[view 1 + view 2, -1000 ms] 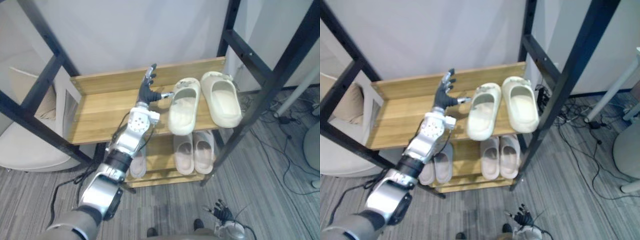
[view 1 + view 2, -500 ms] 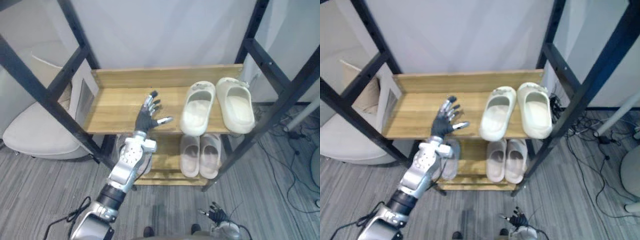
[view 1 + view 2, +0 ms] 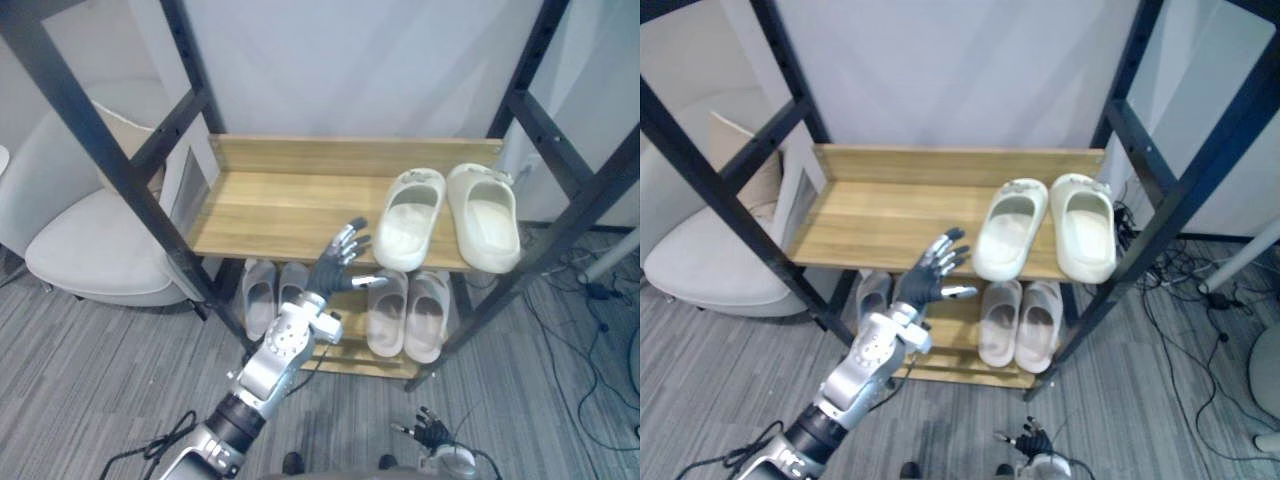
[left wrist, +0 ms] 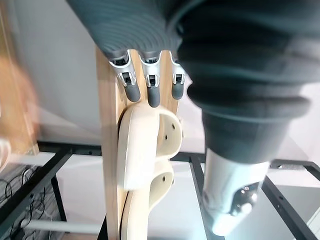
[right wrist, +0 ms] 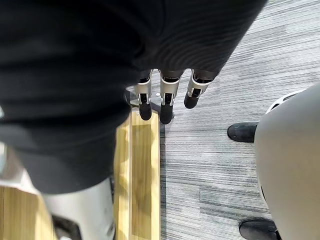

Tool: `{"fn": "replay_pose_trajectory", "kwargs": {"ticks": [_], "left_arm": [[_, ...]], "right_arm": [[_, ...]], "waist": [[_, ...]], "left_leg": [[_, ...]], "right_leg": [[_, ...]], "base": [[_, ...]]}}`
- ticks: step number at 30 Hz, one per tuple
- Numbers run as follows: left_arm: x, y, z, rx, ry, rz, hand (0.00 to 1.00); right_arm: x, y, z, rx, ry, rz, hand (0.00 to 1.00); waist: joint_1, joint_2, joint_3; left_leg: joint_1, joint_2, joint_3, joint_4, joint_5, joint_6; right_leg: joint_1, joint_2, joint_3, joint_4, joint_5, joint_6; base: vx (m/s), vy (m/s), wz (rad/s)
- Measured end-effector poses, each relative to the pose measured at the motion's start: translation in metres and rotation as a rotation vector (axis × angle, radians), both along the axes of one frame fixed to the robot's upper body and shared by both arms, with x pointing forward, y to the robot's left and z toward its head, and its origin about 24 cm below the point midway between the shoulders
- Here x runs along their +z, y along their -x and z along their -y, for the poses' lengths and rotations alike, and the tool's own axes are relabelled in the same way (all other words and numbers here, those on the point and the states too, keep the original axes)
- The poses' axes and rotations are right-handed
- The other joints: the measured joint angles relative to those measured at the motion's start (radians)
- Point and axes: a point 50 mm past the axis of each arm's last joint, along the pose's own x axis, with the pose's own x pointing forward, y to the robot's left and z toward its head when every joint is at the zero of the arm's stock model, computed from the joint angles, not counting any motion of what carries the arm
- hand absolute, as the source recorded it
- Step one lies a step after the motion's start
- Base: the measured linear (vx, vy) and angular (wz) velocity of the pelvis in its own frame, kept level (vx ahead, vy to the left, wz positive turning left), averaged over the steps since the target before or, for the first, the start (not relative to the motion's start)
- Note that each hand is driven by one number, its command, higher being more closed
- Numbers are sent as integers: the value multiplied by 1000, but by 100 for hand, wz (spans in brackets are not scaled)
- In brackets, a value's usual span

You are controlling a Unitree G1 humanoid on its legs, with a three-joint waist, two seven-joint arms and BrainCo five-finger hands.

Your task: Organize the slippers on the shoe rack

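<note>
Left hand (image 3: 335, 268) back at shelf (image 3: 270, 210) edge

Your head's two eyes look steeply down, sharing the shoe rack (image 3: 280, 210) beyond the left robot hand (image 3: 330, 270); wrist cameras look closely along each robot hand.

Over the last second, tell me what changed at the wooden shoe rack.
The open left hand drew back from beside the pair of cream foam slippers to the front edge of the light wooden top shelf; it held nothing. The camera shifted too. The slippers stayed at the shelf's right end; the right hand stayed low.
</note>
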Motion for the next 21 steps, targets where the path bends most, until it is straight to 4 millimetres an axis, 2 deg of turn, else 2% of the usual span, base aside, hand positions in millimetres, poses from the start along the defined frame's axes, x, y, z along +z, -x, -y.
{"fn": "replay_pose_trajectory", "kwargs": {"ticks": [6, 13, 21], "left_arm": [[-3, -8, 8, -15, -41, -10, 0], [-4, -18, 16, -2, -67, -24, 0], [-4, -22, 22, -2, -64, -27, 0]], "right_arm": [[0, 1, 0, -7, 8, -4, 0], [0, 0, -1, -12, 8, 0, 0], [0, 0, -1, -15, 9, 1, 0]], "waist": [[-2, -11, -7], [-22, -12, -7], [-25, -14, -6]], "left_leg": [[0, 0, 2, -3, 1, 0], [0, 2, 24, -8, 2, -1], [-2, 2, 33, -8, 1, -2]], "right_leg": [[-4, 0, 5, -3, 0, 0], [-16, 0, 23, -4, 0, 0], [-25, 0, 34, -5, 0, 0]], "base": [[-8, -2, -1], [-14, -5, -7], [-21, -5, -5]]}}
